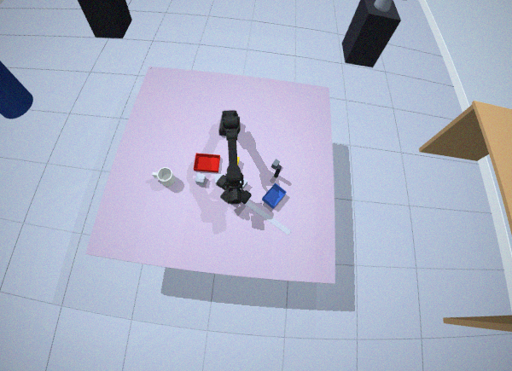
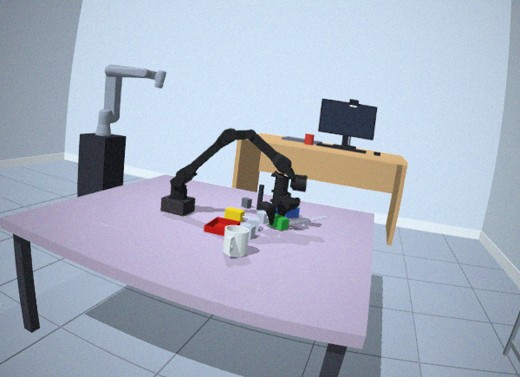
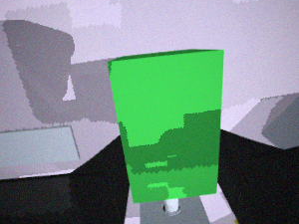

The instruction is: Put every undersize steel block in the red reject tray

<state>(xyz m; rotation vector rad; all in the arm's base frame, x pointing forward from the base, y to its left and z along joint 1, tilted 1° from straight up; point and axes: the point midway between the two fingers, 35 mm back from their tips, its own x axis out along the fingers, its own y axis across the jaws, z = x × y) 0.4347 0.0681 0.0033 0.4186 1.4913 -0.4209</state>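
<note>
My gripper (image 3: 163, 131) (image 2: 274, 219) is shut on the green GO gauge (image 3: 171, 100) (image 2: 282, 222), holding it low over the table. In the wrist view the gauge's pale pin points at the hole in the top of a grey steel block (image 3: 154, 216); how deep it sits cannot be told. Other steel blocks show: one (image 1: 200, 179) below the red tray, one (image 1: 218, 178) left of the gripper, and one (image 1: 244, 182) at its right, partly hidden by the arm. The red reject tray (image 1: 207, 163) (image 2: 215, 225) shows no block inside.
A white mug (image 1: 165, 176) (image 2: 236, 242) stands left of the blocks. A yellow block (image 2: 234, 213) is near the red tray. A blue tray (image 1: 274, 196), a dark grey block (image 1: 276, 164) with a black object (image 1: 277, 171) beside it, and a pale flat strip (image 1: 273, 219) lie to the right.
</note>
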